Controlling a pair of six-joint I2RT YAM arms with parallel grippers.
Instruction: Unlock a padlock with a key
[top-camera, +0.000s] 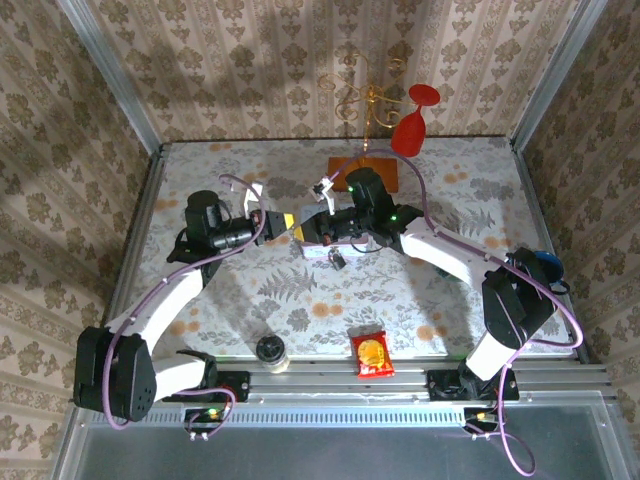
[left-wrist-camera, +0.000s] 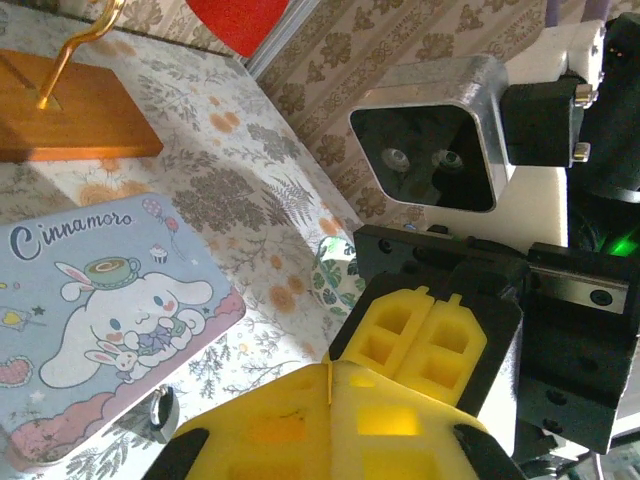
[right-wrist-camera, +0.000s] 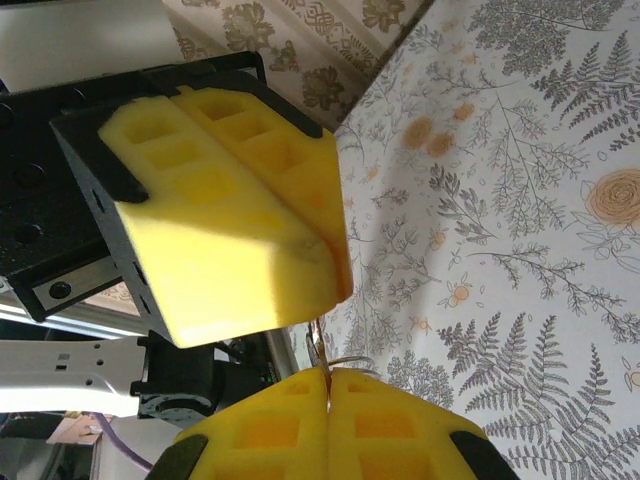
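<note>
Over the middle of the table, my left gripper (top-camera: 296, 225) and right gripper (top-camera: 312, 229) meet tip to tip. In the right wrist view, the right gripper (right-wrist-camera: 327, 376) is shut on a thin metal key (right-wrist-camera: 320, 345) with a wire ring. The key's blade rises to the tips of the shut left gripper (right-wrist-camera: 338, 288). A thin sliver sits in the seam of the left gripper (left-wrist-camera: 331, 368). The small dark padlock (top-camera: 340, 258) (left-wrist-camera: 160, 412) lies on the table at the edge of the pale Cinnamoroll tin (left-wrist-camera: 100, 300), apart from both grippers.
At the back stands a wooden base (top-camera: 362, 172) (left-wrist-camera: 70, 115) with a gold wire stand. A red wine glass (top-camera: 410, 125) is beside it. Near the front edge are a dark-lidded jar (top-camera: 271, 350) and a red snack packet (top-camera: 372, 355).
</note>
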